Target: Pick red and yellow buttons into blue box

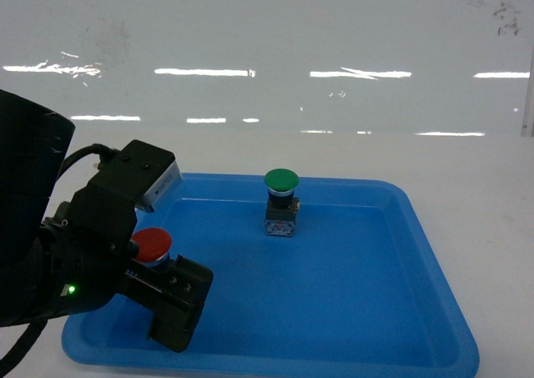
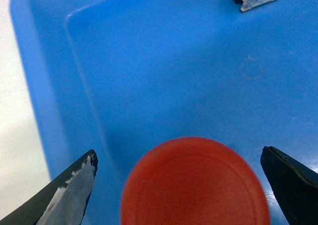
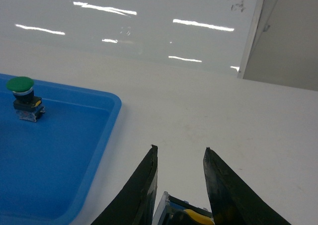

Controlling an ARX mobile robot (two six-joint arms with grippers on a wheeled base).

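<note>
A shallow blue tray (image 1: pixel 392 311) sits on a white table (image 1: pixel 492 228). At its left side, the left gripper (image 2: pixel 179 185) hangs over the red button (image 2: pixel 195 184), which stands upright on the tray floor; the fingers are spread wide on either side of the red cap, not touching it. Toward the tray's back middle stands a green button (image 1: pixel 281 201). To the right, off the tray, the right gripper (image 3: pixel 180 185) is clamped on the yellow button (image 3: pixel 191 216), above the table.
</note>
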